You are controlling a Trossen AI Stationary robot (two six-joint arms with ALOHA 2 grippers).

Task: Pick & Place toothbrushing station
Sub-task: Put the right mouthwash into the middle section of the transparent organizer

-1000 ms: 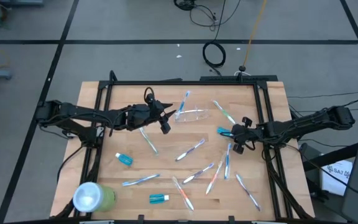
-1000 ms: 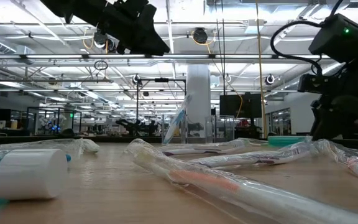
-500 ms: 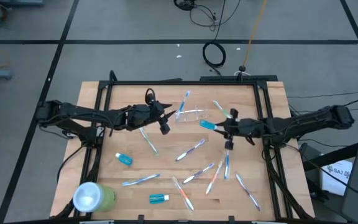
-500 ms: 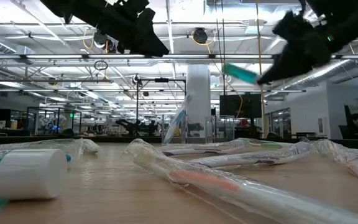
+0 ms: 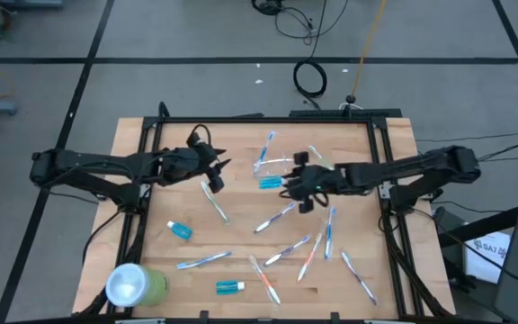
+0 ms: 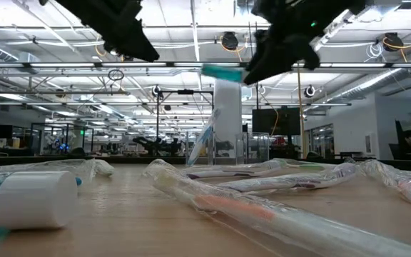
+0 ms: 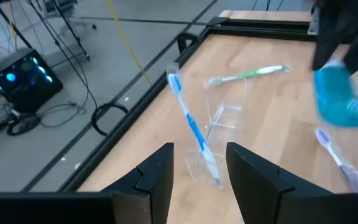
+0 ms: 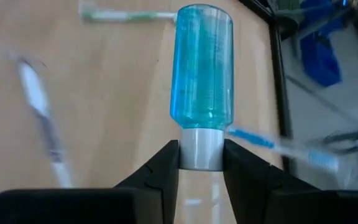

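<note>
**Clear cup stands near the far edge, right claw carries a blue bottle above it**

You see the small transparent cup (image 5: 281, 165) standing upright on the wooden table (image 5: 133, 144), close to the far edge and about in the middle between both arms. In the left wrist view the same cup (image 7: 219, 121) shows as a clear shape with a blue toothbrush (image 7: 191, 127) leaning up out of it. A green toothbrush (image 7: 247, 74) lies just beyond the cup.

The right claw (image 5: 293, 183) hangs just beside the cup, on its near side, above the table. It holds a small blue bottle (image 8: 201, 68) by its white cap (image 8: 200, 149); the two fingers press on the cap from both sides, and the blue body points away from the claw. In the low view the bottle (image 6: 222, 72) is clearly in the air, high above the table top.

The left claw (image 5: 214, 173) hovers to the left of the cup, apart from it. Its fingers (image 7: 160, 177) stand a little apart and nothing is between them.

More wrapped toothbrushes (image 5: 277, 216) lie scattered on the near half of the table. Two other small blue bottles (image 5: 179, 230) lie there also, and a large light-green cup (image 5: 135, 285) lies at the near left corner.
</note>
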